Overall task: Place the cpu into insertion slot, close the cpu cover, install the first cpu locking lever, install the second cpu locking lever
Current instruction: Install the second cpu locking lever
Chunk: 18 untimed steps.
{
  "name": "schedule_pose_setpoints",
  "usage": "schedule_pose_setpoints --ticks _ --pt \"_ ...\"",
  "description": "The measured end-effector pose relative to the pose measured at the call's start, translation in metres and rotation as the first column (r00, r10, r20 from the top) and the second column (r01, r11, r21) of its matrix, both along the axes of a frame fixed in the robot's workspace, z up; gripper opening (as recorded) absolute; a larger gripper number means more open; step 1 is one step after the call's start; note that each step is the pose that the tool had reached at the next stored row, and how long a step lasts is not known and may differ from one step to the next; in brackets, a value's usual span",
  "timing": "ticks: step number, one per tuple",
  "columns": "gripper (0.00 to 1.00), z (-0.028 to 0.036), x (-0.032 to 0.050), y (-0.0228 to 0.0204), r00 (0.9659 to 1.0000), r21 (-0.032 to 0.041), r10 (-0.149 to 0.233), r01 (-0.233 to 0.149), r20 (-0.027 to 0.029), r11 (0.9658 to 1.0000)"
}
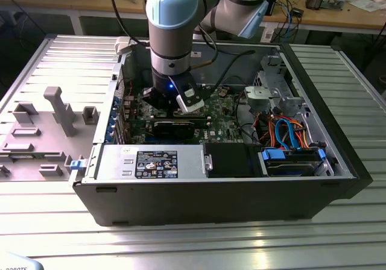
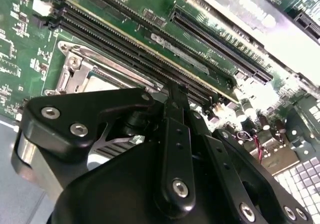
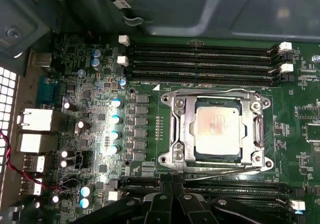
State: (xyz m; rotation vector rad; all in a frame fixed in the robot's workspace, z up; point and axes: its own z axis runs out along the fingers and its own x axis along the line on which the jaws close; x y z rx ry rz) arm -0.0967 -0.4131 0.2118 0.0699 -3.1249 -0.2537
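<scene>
cpu [image 3: 218, 130]: in the first wrist view, silvery top showing, seated in the insertion slot [image 3: 190, 156], framed by the closed cpu cover [image 3: 257, 129]
Lever [image 3: 220, 171]: thin wire rod along the socket's edge, beside the memory slots [image 3: 200, 59]
gripper [image 2: 172, 91]: in the second wrist view, black fingers drawn together above the board, nothing between them
Exterior view: arm [image 1: 172, 35] reaching down into the open computer case [image 1: 211, 191]
Writing: power supply label [image 1: 156, 164] white on black, text too small to read
</scene>
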Motion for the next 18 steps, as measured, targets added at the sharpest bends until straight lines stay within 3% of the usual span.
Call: schedule_pose_setpoints --ticks 4,8,10,15,18 --pt "0.11 -0.0045 0.0 -0.0001 1.0 0.0075 0.0 0.0 -0.0012 1.0" --pt "0.11 -0.0071 -0.0005 -0.0001 1.0 0.0415 0.0 0.0 -0.0012 0.9991" --pt "0.11 -0.0096 -0.0013 0.0 1.0 0.0531 0.0 0.0 -0.0011 0.9986" --pt "0.11 -0.0128 -0.0055 0.0001 1.0 0.0688 0.0 0.0 -0.0013 0.9976" --pt "0.11 -0.0138 -0.0066 0.0016 1.0 0.0724 0.0 0.001 -0.0015 0.9974"
